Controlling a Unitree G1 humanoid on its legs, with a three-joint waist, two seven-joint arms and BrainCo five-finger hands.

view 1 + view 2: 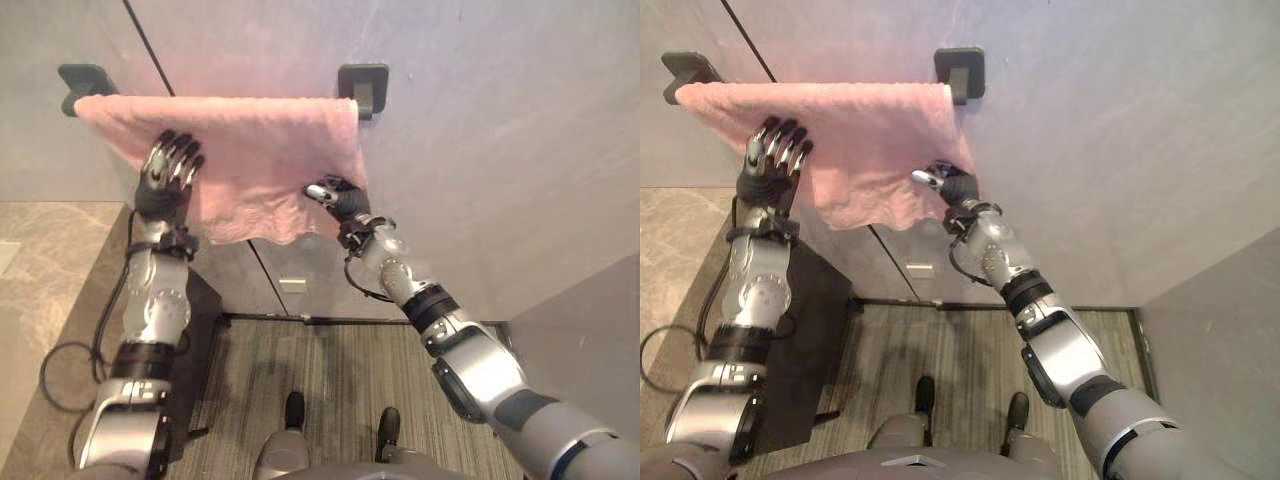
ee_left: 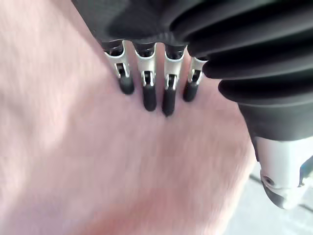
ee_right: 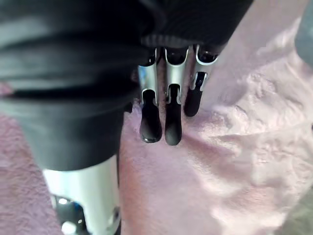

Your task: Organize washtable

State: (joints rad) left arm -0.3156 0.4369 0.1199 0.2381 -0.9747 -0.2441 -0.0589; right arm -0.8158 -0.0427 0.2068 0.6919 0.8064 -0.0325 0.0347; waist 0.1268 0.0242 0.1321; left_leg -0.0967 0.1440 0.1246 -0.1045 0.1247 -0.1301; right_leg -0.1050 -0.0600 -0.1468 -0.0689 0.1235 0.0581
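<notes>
- We see the pink towel (image 1: 260,150) as soft, fluffy, matt terry cloth.
- The rail brackets (image 1: 363,85) look dark and matt to us.
- We read the wall (image 1: 500,150) as smooth, matt grey panelling.

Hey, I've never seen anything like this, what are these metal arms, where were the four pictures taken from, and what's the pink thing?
This is a humanoid robot with two silver arms ending in fingered hands. The two wide pictures come from cameras in its head; the two close-ups come from cameras on its wrists. The pink thing is a towel hanging between two dark wall brackets. The left hand lies flat on the towel near its top, fingers straight. The right hand touches its lower edge, fingers resting on the cloth. Neither seems to grip it.
</notes>
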